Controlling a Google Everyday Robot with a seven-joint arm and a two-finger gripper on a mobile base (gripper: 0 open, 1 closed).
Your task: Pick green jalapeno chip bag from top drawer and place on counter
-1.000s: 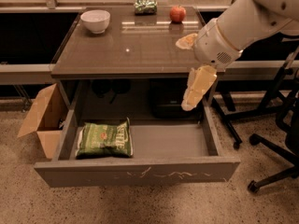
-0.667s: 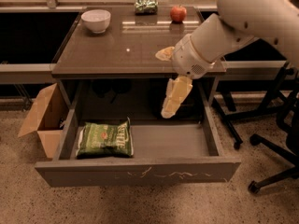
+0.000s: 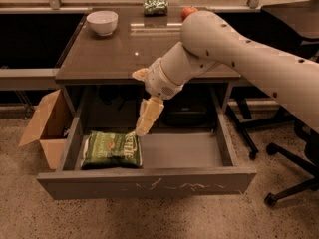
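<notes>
Since the earlier frame the arm has swung left across the drawer, and the tool (image 3: 142,103) now hangs with its lower tip by the bag's upper right corner; contact cannot be judged.

The top drawer (image 3: 149,185) stands pulled out. The green jalapeno chip bag (image 3: 110,150) lies flat in its left end, not yet gripped. The tool's fingers are spread, with nothing between them.

Judged progress: the approach is nearly done; grasp, lift and placement remain.

A cardboard box (image 3: 45,126) stands left of the drawer and a chair base (image 3: 294,183) sits right. The table (image 3: 114,54) edge overhangs the drawer's rear and may crowd the lift. Farther back on it are a white bowl (image 3: 102,22), a small green packet (image 3: 155,6) and an apple (image 3: 188,11).
</notes>
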